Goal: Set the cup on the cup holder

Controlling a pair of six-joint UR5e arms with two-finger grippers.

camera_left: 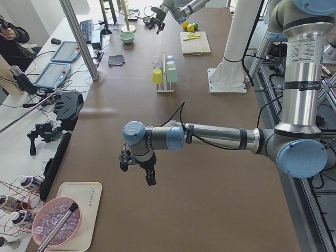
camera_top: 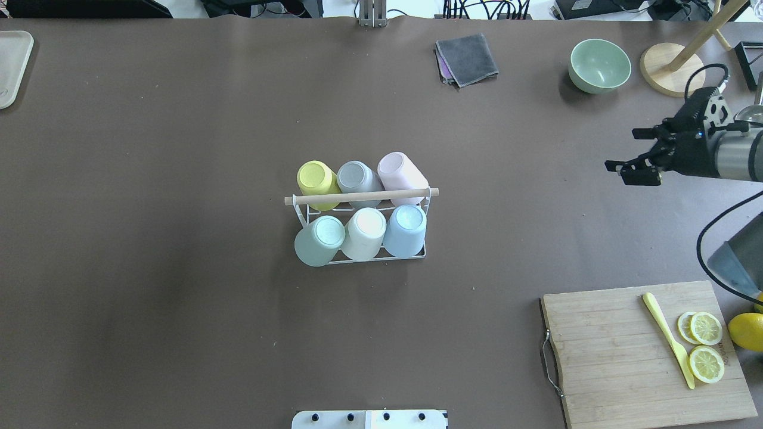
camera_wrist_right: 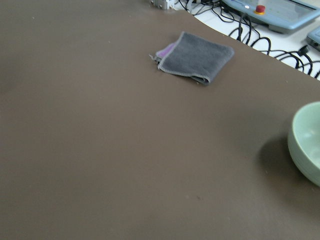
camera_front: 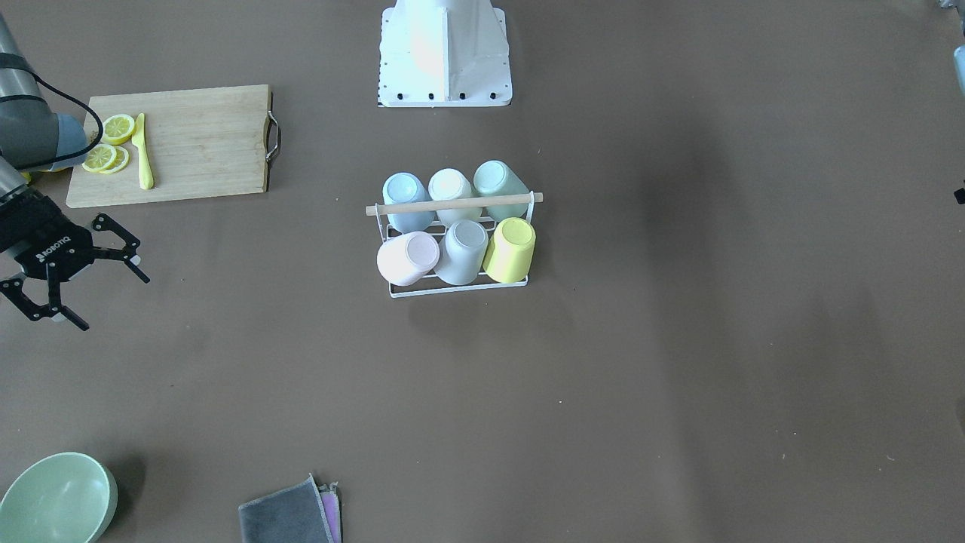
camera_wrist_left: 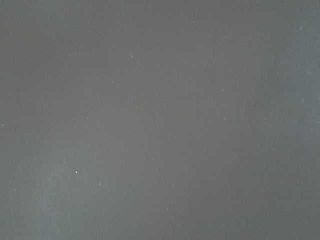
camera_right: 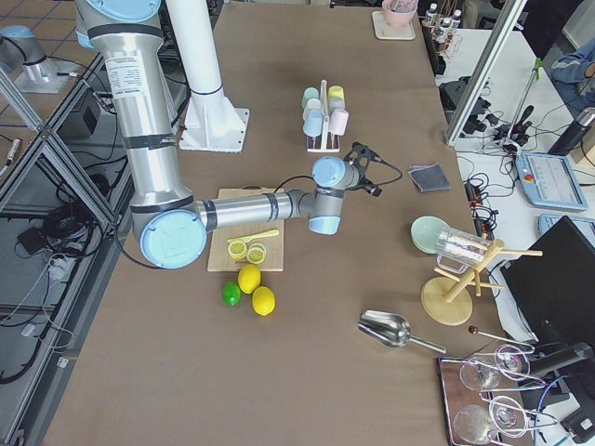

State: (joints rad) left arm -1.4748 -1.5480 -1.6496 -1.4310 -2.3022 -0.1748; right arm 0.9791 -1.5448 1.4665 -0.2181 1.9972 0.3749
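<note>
The cup holder (camera_top: 360, 196) is a white wire rack with a wooden rod handle, standing mid-table; it also shows in the front view (camera_front: 452, 205). Several upturned cups sit on its prongs, among them a yellow cup (camera_top: 314, 177), a pink cup (camera_top: 398, 168) and a blue cup (camera_top: 406, 227). My right gripper (camera_top: 622, 149) is open and empty, far right of the rack above bare table; the front view shows it too (camera_front: 113, 302). My left gripper (camera_left: 137, 170) shows only in the left side view, far from the rack, and it is open and empty.
A wooden cutting board (camera_top: 614, 345) with lemon slices (camera_top: 706, 328) and a yellow knife (camera_top: 667, 338) lies near the right arm. A green bowl (camera_top: 599, 64) and a grey cloth (camera_top: 467, 58) lie at the far edge. A wooden stand (camera_top: 670, 68) is beside the bowl.
</note>
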